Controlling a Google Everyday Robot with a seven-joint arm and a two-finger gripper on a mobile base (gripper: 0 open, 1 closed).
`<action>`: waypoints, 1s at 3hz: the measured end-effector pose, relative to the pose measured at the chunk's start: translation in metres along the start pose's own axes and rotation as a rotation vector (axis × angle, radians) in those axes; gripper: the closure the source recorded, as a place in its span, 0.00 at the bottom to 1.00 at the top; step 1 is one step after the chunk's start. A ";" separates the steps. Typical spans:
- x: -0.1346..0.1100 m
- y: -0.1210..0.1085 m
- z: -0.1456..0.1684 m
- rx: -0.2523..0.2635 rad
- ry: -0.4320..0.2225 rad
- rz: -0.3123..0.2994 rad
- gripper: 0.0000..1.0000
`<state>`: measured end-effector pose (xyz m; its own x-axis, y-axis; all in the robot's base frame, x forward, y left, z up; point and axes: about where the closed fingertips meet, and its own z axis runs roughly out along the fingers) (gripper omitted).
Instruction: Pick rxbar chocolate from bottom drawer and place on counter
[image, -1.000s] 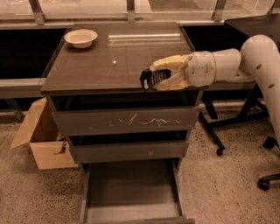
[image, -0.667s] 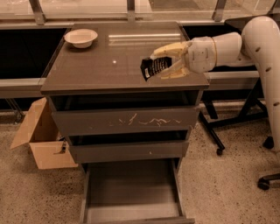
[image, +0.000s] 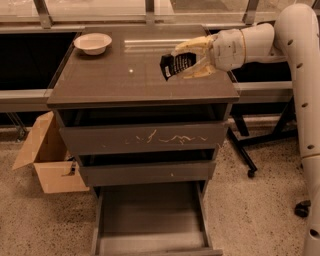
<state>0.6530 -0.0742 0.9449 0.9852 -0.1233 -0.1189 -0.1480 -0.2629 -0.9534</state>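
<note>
Currently, camera view: I am seeing my pincer clamping the rxbar chocolate, holding it tilted over the right side of the table. Bottom drawer is standing pulled open, grey interior showing. White bowl is sitting at the table's back-left corner. Cardboard box is resting on the floor, left.

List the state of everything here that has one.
rxbar: held, tilted, above the counter, not set down
pincer: shut on the rxbar
bottom drawer: open, empty
middle drawer: partly open
top drawer: partly open, front scratched
bowl: upright
box: flaps open
</note>
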 end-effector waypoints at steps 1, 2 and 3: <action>0.018 -0.009 0.006 0.025 0.099 0.036 1.00; 0.045 -0.013 0.009 0.059 0.277 0.168 1.00; 0.062 -0.016 0.007 0.100 0.338 0.259 1.00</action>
<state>0.7168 -0.0713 0.9508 0.8305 -0.4839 -0.2760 -0.3611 -0.0904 -0.9281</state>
